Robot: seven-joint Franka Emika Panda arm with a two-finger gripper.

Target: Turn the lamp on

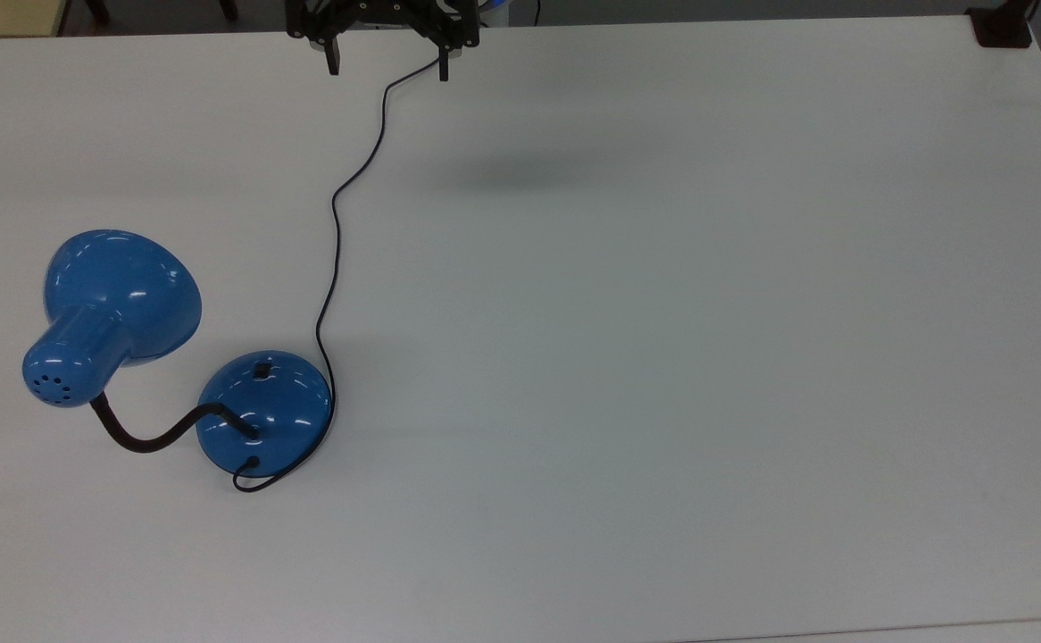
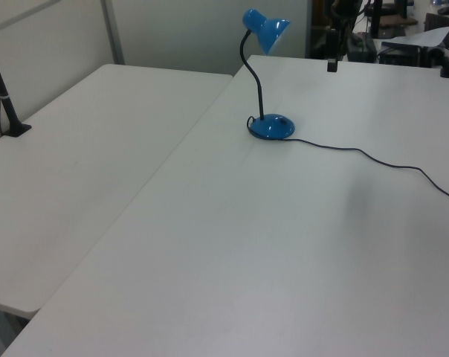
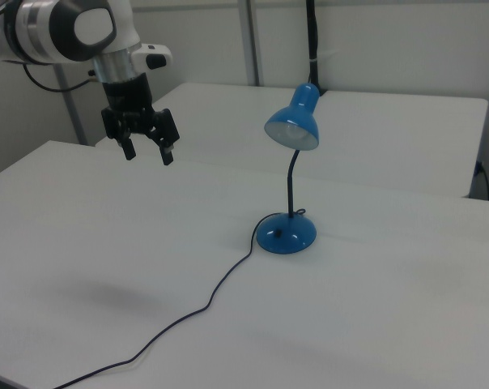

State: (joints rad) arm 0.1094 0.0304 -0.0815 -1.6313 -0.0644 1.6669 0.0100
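Observation:
The lamp stands on the white table, its glossy blue domed base at the top view's lower left and its bell shade further left on a black gooseneck. A small black switch sits on the dome. No glow shows under the shade. The lamp's base stands at mid-table in the right view, and the base sits at the far middle of the left view. My gripper hangs open and empty at the top view's upper edge, well away from the lamp. In the right view the gripper hovers high to the lamp's left.
The thin black cord snakes from the base across the table toward the gripper's side. A second white table adjoins. A black post is clamped to it, and a black mount sits at the top view's upper right corner.

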